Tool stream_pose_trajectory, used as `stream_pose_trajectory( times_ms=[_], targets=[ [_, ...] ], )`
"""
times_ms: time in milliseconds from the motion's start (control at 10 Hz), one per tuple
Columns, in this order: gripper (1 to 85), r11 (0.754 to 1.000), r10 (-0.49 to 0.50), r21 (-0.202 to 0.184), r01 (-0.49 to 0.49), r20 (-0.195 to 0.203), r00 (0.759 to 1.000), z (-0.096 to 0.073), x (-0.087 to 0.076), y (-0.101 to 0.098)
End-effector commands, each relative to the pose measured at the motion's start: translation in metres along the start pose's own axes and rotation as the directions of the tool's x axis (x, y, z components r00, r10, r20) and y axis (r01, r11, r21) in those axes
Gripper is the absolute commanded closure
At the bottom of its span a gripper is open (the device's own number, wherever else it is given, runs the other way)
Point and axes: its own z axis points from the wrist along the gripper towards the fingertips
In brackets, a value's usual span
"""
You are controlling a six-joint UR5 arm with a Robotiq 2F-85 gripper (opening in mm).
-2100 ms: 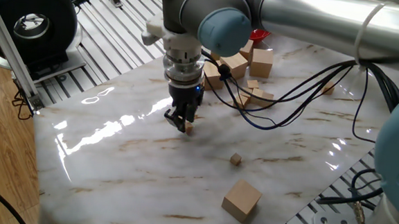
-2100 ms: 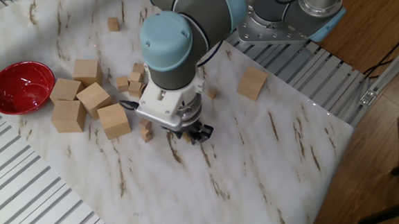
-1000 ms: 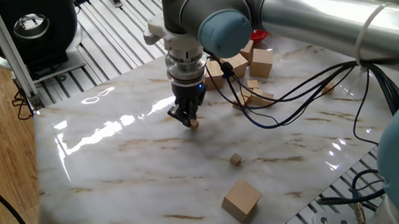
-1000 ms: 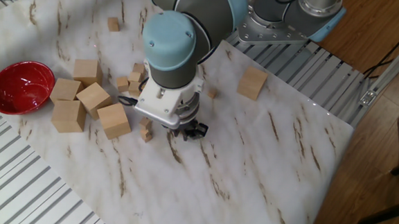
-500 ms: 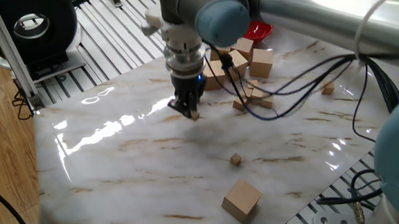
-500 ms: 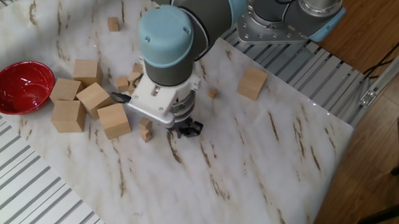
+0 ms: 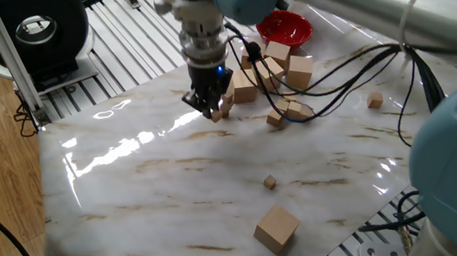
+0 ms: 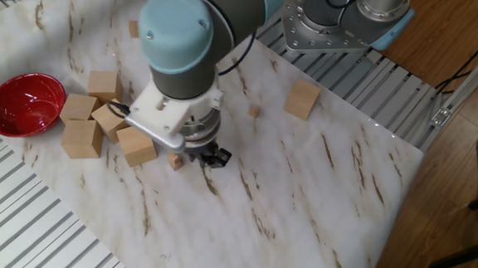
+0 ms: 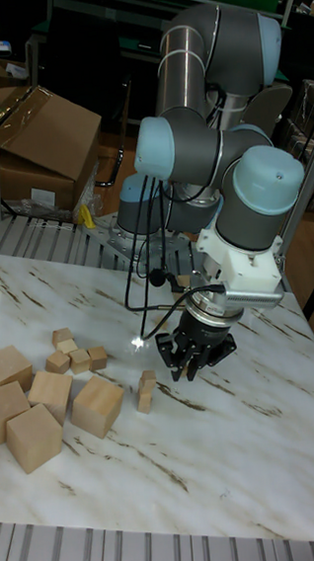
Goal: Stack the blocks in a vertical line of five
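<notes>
Nearest in the one fixed view sits a large wooden cube (image 7: 276, 228) on the marble table (image 7: 153, 195), and just beyond it a lone tiny block (image 7: 270, 182). Mid-table, the gripper (image 7: 211, 111) hangs low with its fingers pinched on a small block (image 7: 216, 115), close beside a two-high stack of blocks (image 9: 145, 391). Farther back: more loose cubes, then a red bowl (image 7: 284, 26).

The table top (image 7: 169, 188) is glossy white marble-look sheet with brown veins, throwing bright glare, and it sits on ribbed bare aluminium rails (image 8: 18, 212). The small blocks (image 9: 145, 390) and the large cubes (image 9: 97, 406) are plain matt unpainted wood. The red bowl (image 8: 23, 104) looks like shiny plastic.
</notes>
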Motion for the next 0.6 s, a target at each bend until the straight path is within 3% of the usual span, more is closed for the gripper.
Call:
stream_pose_trajectory(
  times_ms=[0, 100, 300, 400, 500],
  targets=[
    [66.7, 1.0, 0.016, 0.021, -0.015, -0.011, 1.0, -0.022, -0.013, -0.017],
    [67.0, 0.998, 0.026, 0.06, -0.025, -0.022, 0.999, -0.033, -0.016, -0.03],
    [67.3, 0.995, 0.09, 0.037, -0.089, -0.024, 0.996, -0.047, -0.02, -0.026],
    [68.3, 0.995, 0.082, 0.062, -0.08, -0.031, 0.996, -0.05, -0.019, -0.034],
    [72.3, 0.994, 0.091, 0.063, -0.088, -0.035, 0.995, -0.05, -0.018, -0.035]
  ],
)
